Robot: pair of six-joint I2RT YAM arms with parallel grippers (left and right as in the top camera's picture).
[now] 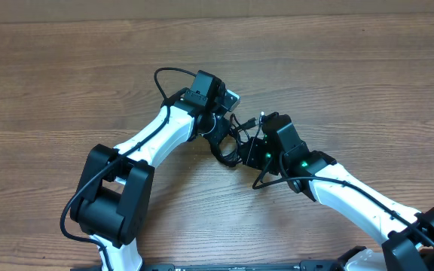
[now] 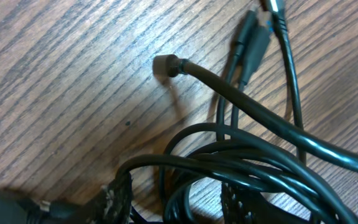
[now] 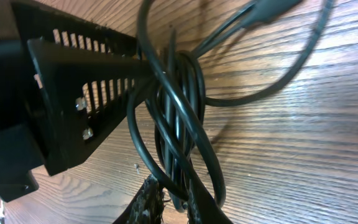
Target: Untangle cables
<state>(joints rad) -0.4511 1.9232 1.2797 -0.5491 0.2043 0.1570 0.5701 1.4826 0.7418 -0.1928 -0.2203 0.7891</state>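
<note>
Overhead view shows the cables [image 1: 238,134] bunched on the desk [image 1: 368,75] between both arms. Right end effector [image 3: 173,202] is clenched on several strands; left end effector [image 2: 176,199] straddles the bundle, grip undeterminable. Likely step in hand: securing hold. Next: draw apart slowly, freeing one loop.

Robot arms: two, left arm [image 1: 153,135] and right arm [image 1: 353,197]. Cables [image 1: 236,143]: one tangle, centre frame, strands uncountable. Plug ends [image 2: 165,64]: at least three, upper left-wrist view. Table [image 1: 51,75]: one.
</note>
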